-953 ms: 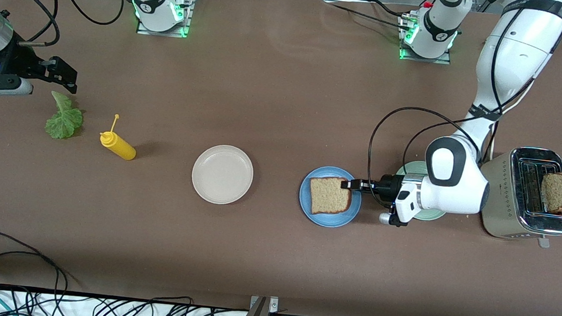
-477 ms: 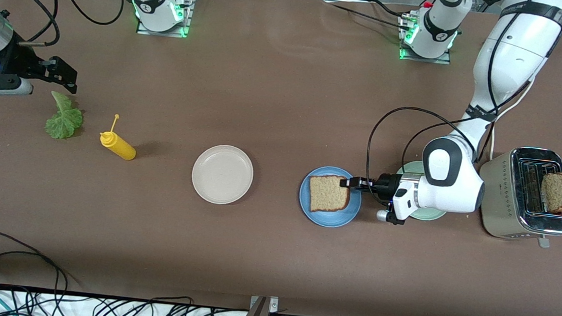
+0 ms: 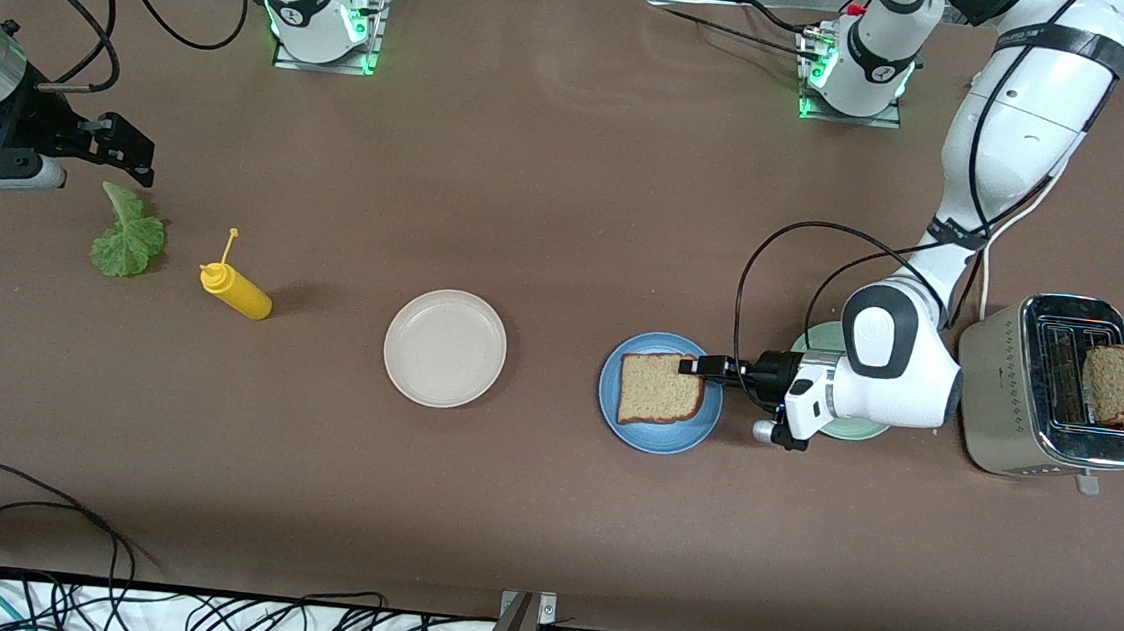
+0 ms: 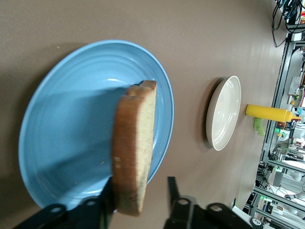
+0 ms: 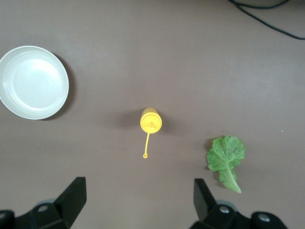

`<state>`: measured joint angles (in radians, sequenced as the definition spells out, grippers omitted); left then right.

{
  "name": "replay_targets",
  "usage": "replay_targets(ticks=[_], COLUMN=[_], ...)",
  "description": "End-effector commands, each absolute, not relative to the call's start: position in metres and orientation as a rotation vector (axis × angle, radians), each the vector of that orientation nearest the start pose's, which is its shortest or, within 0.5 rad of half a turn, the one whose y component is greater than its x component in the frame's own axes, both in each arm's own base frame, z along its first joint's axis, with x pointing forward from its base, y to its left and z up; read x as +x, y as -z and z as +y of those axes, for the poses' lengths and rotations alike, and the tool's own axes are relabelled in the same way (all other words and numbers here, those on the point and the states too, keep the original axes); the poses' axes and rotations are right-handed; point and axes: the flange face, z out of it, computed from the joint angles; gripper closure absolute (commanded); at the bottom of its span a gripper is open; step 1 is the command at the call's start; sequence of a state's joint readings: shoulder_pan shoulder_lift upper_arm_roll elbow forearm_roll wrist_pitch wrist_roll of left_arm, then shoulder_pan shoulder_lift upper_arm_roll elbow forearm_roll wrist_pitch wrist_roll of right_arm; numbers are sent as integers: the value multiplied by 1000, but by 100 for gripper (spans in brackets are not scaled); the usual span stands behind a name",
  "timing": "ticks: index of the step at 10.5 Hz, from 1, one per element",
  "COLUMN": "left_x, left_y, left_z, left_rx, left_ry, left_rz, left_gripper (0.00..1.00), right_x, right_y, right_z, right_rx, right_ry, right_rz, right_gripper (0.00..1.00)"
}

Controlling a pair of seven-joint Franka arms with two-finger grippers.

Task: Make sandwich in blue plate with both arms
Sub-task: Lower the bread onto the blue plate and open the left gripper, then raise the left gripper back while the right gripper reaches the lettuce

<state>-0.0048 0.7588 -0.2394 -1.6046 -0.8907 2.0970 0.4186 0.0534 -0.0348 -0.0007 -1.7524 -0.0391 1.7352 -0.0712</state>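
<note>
Altogether three plates — blue plate (image 3: 657,431), cream (image 3: 445,348), mint (image 3: 818,338) — two bread slices (image 3: 658,389).

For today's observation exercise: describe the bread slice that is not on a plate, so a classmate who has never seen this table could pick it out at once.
Start at the silver toaster at the left arm's end of the table, beside the pale green plate. The bread slice in the toaster sticks up out of a slot. Unlike the squarer slice on the blue plate, it is round-topped with a dark crust and touches no plate.

Three plates (image 3: 657,433) (one blue), two bread slices (image 3: 657,389)
</note>
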Motion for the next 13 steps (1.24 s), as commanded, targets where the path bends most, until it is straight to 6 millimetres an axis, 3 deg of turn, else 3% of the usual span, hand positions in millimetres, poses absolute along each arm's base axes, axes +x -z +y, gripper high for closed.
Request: replay_targets(ticks=[1,4,7,8,10,13], left_x=[666,676,684,686,687,679], left_y=[-198,-195,-209,-222,-266,-345], left_z=[-162,-109,-79,-63,-51,-40], left_rx=[2235,2242,2358,2415,2536,2763], left_ry=[148,84,66,54,61,68], left_rz=[-28,1,-82,-134,-229,-357], left_gripper=[0,0,0,0,0,0], right_x=[549,549,550,550,550,552], right_y=[-574,-574,-572,-572,-572,-562], right_z=[24,24,24,24,24,2], right_rx=[-3153,-3153,-3153,-3153,-3153,-3159], right_ry=[31,31,29,29,26,-7], right_rz=[-203,-203,-203,-203,-203,-184], right_gripper=[0,0,0,0,0,0])
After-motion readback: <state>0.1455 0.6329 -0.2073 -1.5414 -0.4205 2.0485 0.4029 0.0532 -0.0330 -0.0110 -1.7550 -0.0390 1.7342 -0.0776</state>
